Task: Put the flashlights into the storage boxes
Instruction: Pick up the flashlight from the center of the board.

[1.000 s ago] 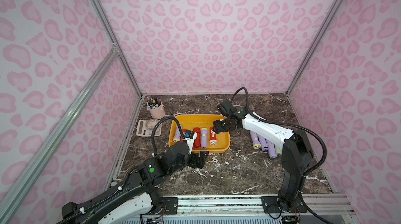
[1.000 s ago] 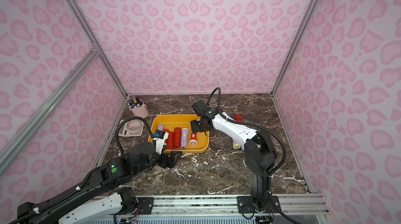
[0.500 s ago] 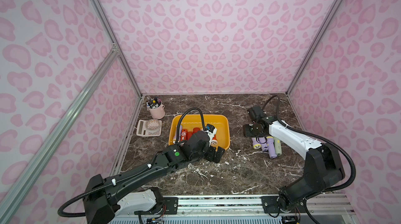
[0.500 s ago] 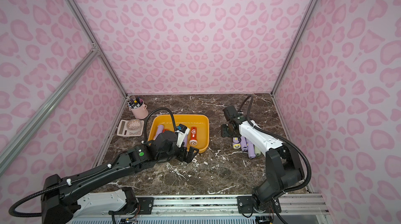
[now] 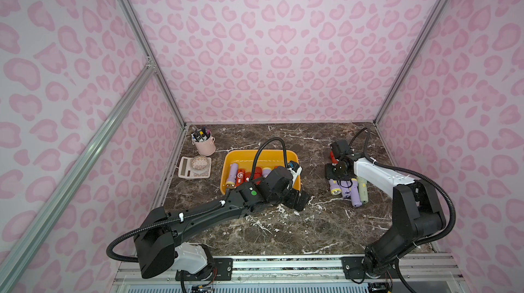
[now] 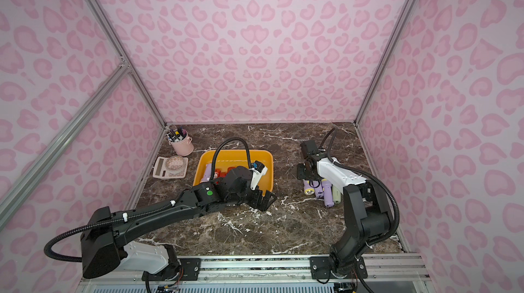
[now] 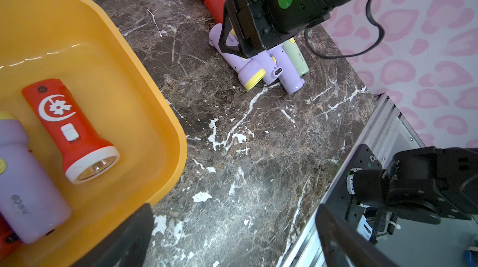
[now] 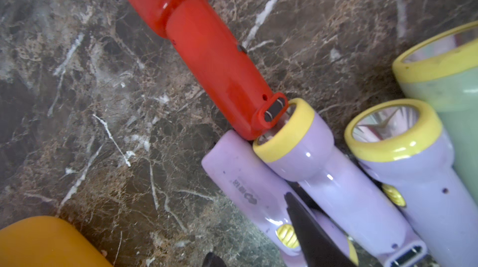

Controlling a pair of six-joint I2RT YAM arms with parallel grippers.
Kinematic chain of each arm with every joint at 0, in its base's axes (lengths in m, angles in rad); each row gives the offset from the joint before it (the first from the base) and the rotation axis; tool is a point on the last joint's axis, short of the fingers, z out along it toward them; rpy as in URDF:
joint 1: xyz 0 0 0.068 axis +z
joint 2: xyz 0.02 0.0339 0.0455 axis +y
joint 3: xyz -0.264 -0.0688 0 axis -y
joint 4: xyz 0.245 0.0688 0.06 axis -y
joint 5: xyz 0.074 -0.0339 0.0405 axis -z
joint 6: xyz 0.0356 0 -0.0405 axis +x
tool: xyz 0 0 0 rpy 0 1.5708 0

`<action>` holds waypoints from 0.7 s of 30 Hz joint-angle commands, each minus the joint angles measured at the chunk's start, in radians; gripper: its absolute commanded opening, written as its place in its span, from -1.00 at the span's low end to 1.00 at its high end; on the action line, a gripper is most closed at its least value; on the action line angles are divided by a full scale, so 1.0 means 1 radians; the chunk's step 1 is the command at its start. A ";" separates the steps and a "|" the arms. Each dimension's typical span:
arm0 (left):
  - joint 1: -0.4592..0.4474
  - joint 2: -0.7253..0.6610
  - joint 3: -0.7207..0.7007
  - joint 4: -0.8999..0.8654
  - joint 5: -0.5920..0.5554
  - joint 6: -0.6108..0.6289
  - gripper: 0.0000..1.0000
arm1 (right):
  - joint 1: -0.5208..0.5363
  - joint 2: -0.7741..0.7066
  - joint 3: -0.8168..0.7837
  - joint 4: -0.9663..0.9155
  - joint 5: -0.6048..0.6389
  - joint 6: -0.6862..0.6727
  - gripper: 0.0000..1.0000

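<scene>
The yellow storage box [image 5: 261, 154] [image 6: 235, 152] holds several flashlights, among them a red one [image 7: 69, 128] and a lilac one [image 7: 25, 188]. On the marble to its right lies a pile: lilac flashlights [image 5: 346, 189] [image 6: 307, 188], a pale green one [image 5: 363, 192] and a red one [image 8: 214, 53]. My right gripper [image 5: 337, 172] [image 8: 249, 225] is down on this pile. Its jaws straddle a lilac flashlight [image 8: 245, 188], and a gap shows beside one finger. My left gripper [image 5: 297, 200] [image 7: 232, 227] hangs open and empty over the marble by the box's front right corner.
A pink pen cup [image 5: 204, 145] and a beige calculator [image 5: 194, 166] stand at the back left. The metal front rail [image 5: 283, 260] bounds the table. Pink walls close in on both sides and at the back.
My right gripper left the box, swung right and came down on the pile, its jaws narrowing. My left gripper moved from the box's front to its front right corner.
</scene>
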State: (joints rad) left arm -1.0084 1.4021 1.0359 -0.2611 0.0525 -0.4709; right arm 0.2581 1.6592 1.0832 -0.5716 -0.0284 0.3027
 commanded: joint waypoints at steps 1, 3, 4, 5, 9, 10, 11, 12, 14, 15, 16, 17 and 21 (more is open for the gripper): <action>-0.001 0.003 0.016 0.018 -0.002 -0.008 0.98 | -0.008 0.021 -0.004 0.031 -0.005 -0.013 0.21; 0.000 0.001 0.013 0.016 -0.005 -0.008 0.98 | -0.011 0.031 -0.005 0.034 -0.010 -0.014 0.20; -0.002 0.000 0.010 0.016 -0.006 -0.007 0.98 | -0.011 0.038 -0.005 0.038 -0.011 -0.014 0.20; -0.002 -0.002 0.008 0.016 -0.007 -0.008 0.98 | -0.012 0.043 -0.006 0.040 -0.011 -0.013 0.20; -0.002 -0.011 -0.005 0.016 -0.014 -0.008 0.97 | -0.013 0.073 -0.006 0.046 -0.015 -0.009 0.19; -0.002 -0.014 -0.008 0.017 -0.018 -0.006 0.97 | -0.013 0.080 -0.006 0.047 -0.017 -0.008 0.19; -0.002 -0.018 -0.012 0.016 -0.019 -0.006 0.97 | -0.013 0.085 -0.006 0.047 -0.020 -0.006 0.19; -0.002 -0.021 -0.016 0.016 -0.021 -0.005 0.97 | -0.013 0.093 -0.006 0.048 -0.024 -0.005 0.19; -0.001 -0.032 -0.025 0.016 -0.027 -0.003 0.97 | -0.013 0.105 -0.005 0.052 -0.033 -0.001 0.18; -0.002 -0.036 -0.029 0.014 -0.031 -0.002 0.97 | -0.013 0.110 -0.003 0.050 -0.036 0.001 0.16; -0.002 -0.043 -0.032 0.014 -0.034 -0.001 0.97 | -0.013 0.115 -0.003 0.050 -0.037 0.002 0.11; -0.002 -0.047 -0.036 0.014 -0.036 -0.002 0.97 | -0.013 0.119 -0.002 0.050 -0.036 0.005 0.07; -0.002 -0.073 -0.057 0.010 -0.049 0.002 0.97 | -0.011 0.120 -0.001 0.043 -0.028 0.012 -0.12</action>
State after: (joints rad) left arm -1.0100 1.3453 0.9916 -0.2611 0.0235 -0.4709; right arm 0.2459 1.7744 1.0828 -0.5365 -0.0689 0.3035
